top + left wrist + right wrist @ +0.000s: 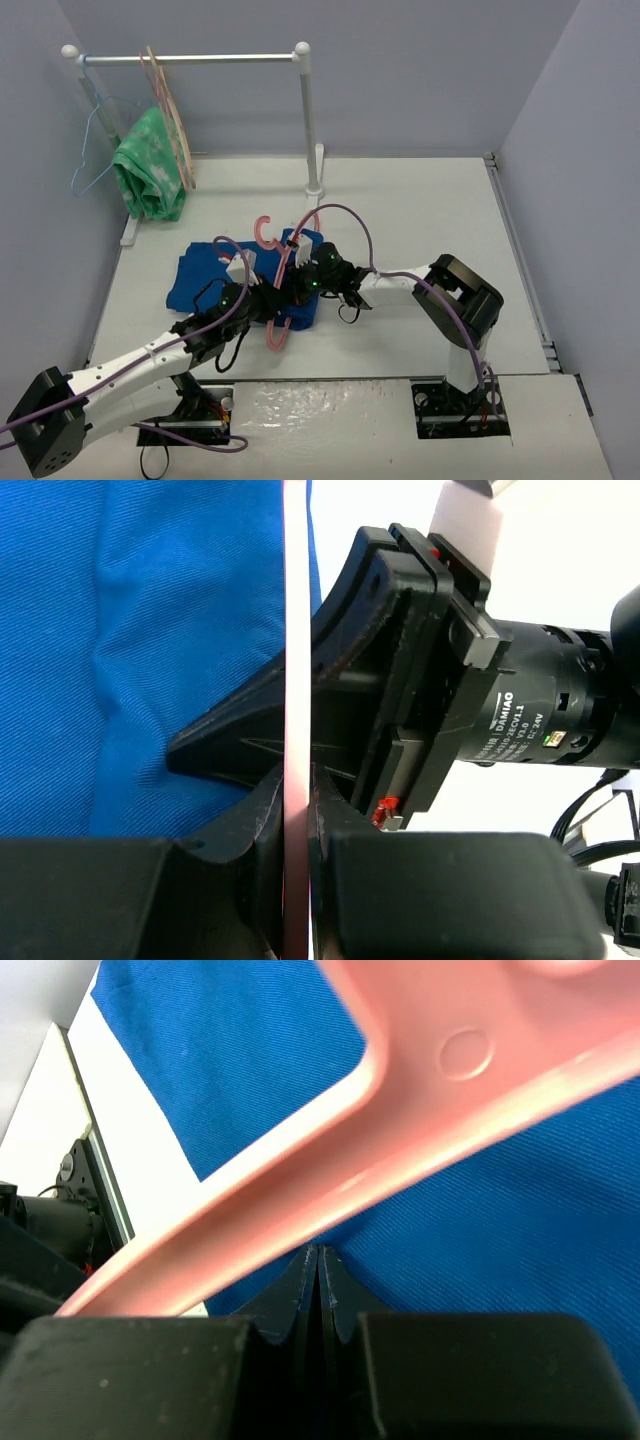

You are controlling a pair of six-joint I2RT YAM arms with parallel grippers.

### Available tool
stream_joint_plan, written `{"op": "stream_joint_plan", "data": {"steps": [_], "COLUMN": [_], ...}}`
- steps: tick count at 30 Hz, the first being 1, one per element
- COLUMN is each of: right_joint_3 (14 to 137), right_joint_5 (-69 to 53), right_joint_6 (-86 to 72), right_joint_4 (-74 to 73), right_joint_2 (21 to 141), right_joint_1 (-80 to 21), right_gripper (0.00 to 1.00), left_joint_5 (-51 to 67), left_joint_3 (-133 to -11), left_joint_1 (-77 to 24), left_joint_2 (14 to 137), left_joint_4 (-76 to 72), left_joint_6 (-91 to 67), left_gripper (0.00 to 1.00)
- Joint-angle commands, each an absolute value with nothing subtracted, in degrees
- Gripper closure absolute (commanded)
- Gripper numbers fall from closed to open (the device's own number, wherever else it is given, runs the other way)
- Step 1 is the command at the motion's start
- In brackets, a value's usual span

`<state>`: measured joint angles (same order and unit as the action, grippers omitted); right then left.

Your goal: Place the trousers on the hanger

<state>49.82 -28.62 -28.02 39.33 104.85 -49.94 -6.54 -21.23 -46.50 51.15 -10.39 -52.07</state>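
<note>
Pink hanger (450, 1090) over blue trousers (200, 275), left gripper (297, 790) clamped on it, right gripper (318, 1265) closed, green cloth (150, 170) hanging behind

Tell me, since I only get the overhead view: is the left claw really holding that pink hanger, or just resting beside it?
Observer: It is holding it. The left wrist camera shows the left gripper shut on the hanger, whose thin pink edge runs between its fingers.
Visitor: And the right claw?
Observer: Its own camera shows the right gripper with its fingers pressed together. The tips sit just under the hanger's bar, and nothing shows between them.
Visitor: Is the cloth over the hanger?
Observer: Yes. Up close, the trousers show as flat blue cloth behind the hanger's opening, with part draped over the bar.
</note>
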Motion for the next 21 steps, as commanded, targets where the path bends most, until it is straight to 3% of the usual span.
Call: {"op": "stream_joint_plan", "data": {"steps": [1,12,21], "right_joint_3": [53.42,55.21,54.84], "right_joint_5": [-26.95,-19.82,-8.31], "right_joint_6": [-26.30,-19.82,-17.27], "right_joint_4": [36.47,25.90,16.78], "right_joint_2": [106.20,96.63,88.67], "right_joint_1": [-51.24,-50.78,-49.61], "right_gripper": [1.00,0.98,0.79], "left_joint_5": [-3.33,-11.82,-14.28], "left_joint_3": [-26.67,-24.66,-24.96], "left_joint_1": [-46.82,-46.76,-46.76], "left_joint_2": [48.18,47.38,53.18], "left_joint_4": [-22.68,-15.22,-15.38], "left_joint_6": [-54.02,-52.08,-51.72], "left_gripper": [1.00,1.00,1.00]}}
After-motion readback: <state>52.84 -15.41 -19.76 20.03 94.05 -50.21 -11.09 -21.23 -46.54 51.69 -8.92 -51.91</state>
